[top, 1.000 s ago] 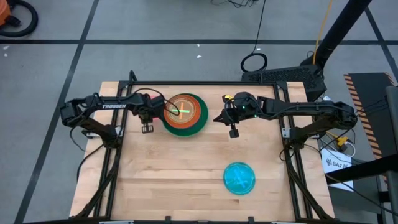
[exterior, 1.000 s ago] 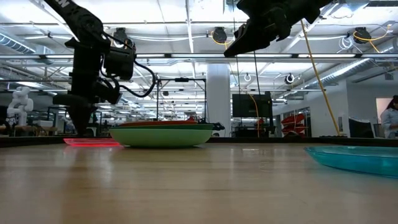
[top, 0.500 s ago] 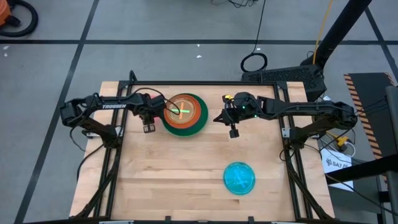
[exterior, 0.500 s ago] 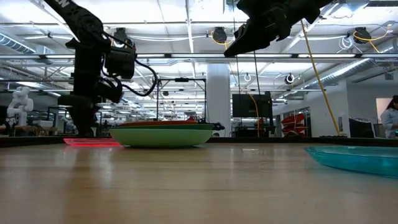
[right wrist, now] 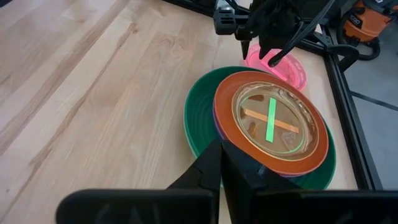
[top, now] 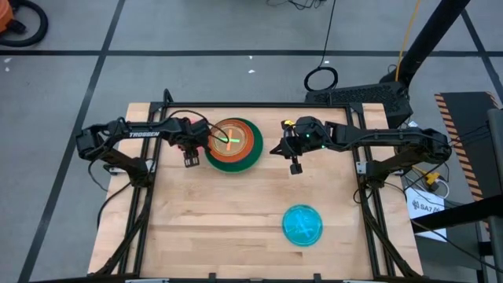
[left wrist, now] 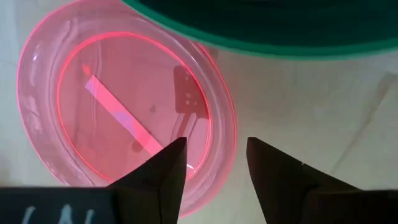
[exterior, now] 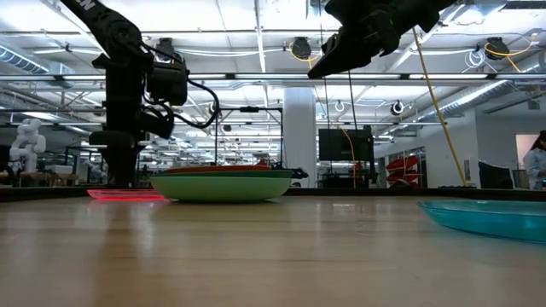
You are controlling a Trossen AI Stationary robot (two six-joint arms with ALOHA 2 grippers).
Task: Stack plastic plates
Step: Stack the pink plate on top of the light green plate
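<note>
Now my left claw (left wrist: 214, 163), fingers apart, has edged closer over the pink plate (left wrist: 124, 112) left of the stack (top: 234, 145) at upper centre. My right claw (top: 294, 163) hangs closed, right of it. Pink looks next.

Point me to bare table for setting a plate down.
Free: the near-left table, between the stack and the blue plate; also the strip between stack and right tool. Crowded: far left, where the left tool hangs over the pink plate beside the stack.
</note>
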